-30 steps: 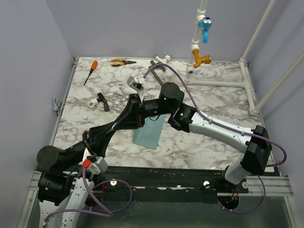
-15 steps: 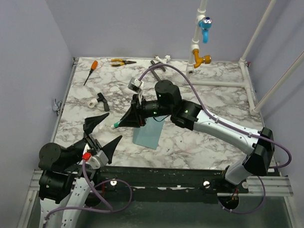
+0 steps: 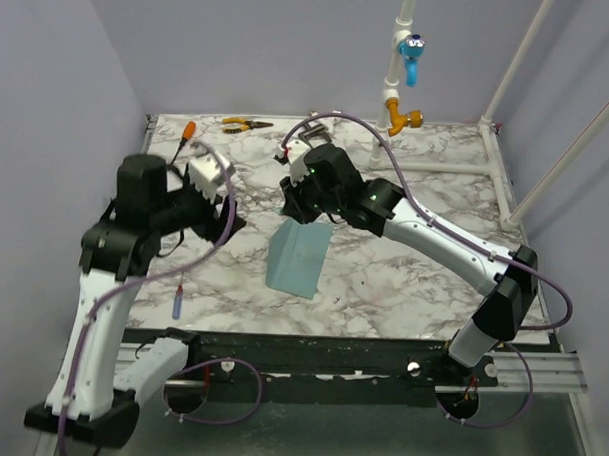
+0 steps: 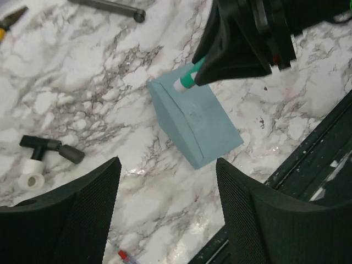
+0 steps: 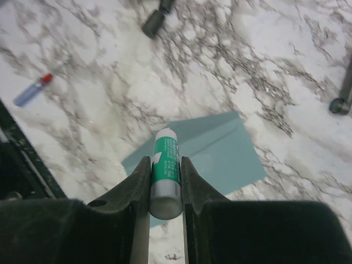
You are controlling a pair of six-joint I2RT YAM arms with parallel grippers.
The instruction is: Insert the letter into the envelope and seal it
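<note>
The right gripper (image 5: 165,163) had its jaws pinching a glue stick (image 5: 166,144) over the envelope (image 5: 214,148), which lay flat on the table (image 3: 413,282); the left gripper (image 4: 166,170) had jaws spread. No letter showed. Recommended: lower the stick lightly along the flap edge only.

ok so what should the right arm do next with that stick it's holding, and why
Probably lower the right gripper until the tip of the glue stick meets the envelope near its flap end. The stick is clamped and aimed at the envelope but seems to hang above it. The left gripper is open, off to the side.
</note>
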